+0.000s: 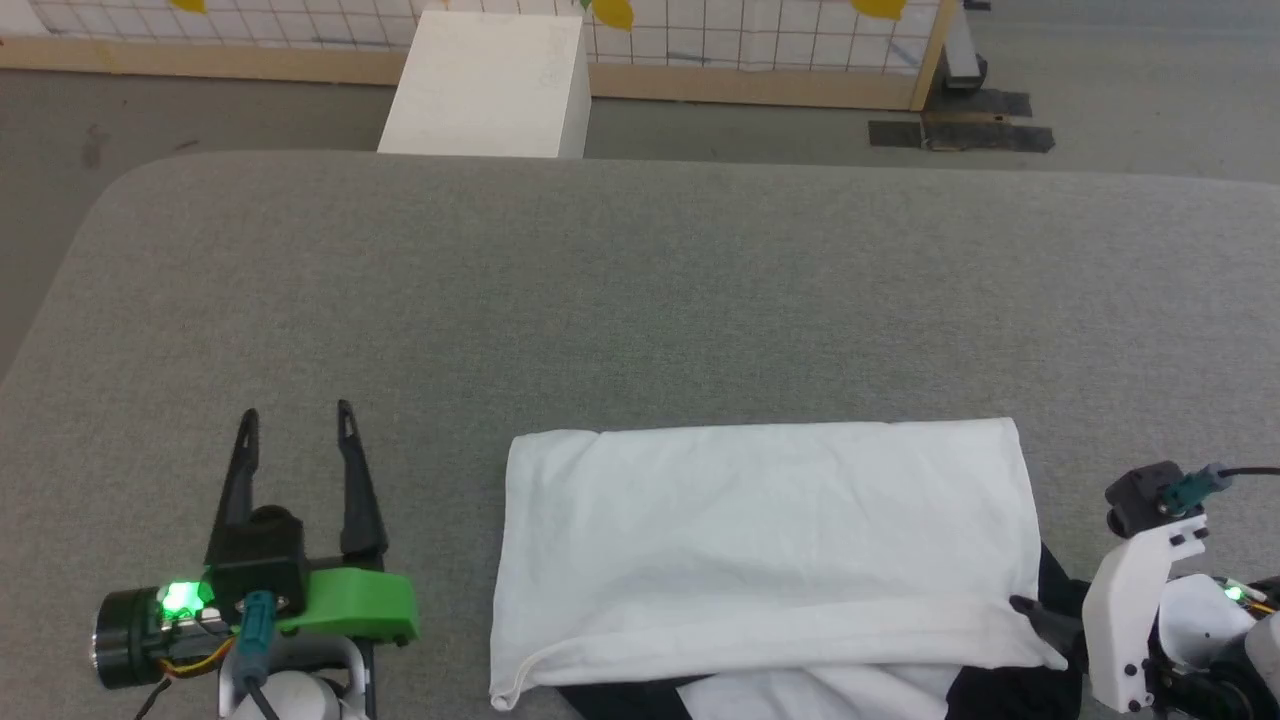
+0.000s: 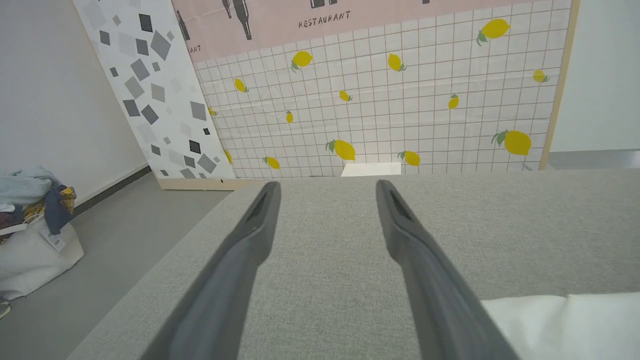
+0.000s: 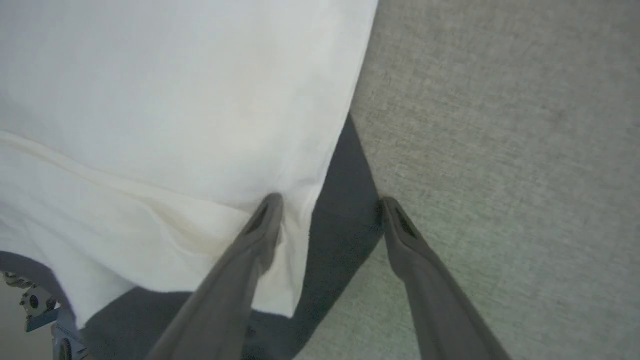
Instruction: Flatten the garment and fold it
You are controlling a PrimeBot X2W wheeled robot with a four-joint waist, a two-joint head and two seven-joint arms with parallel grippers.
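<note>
Both jaws stand wide, empty. The left gripper hovers over the table; the right gripper straddles the garment by the table's near edge.

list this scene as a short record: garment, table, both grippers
garment: folded white rectangle, black parts showing at near edge and right side
table: grey fabric top, garment on its near part
left gripper: jaws open, over bare table left of garment
right gripper: jaws open, at garment's near right corner
</note>
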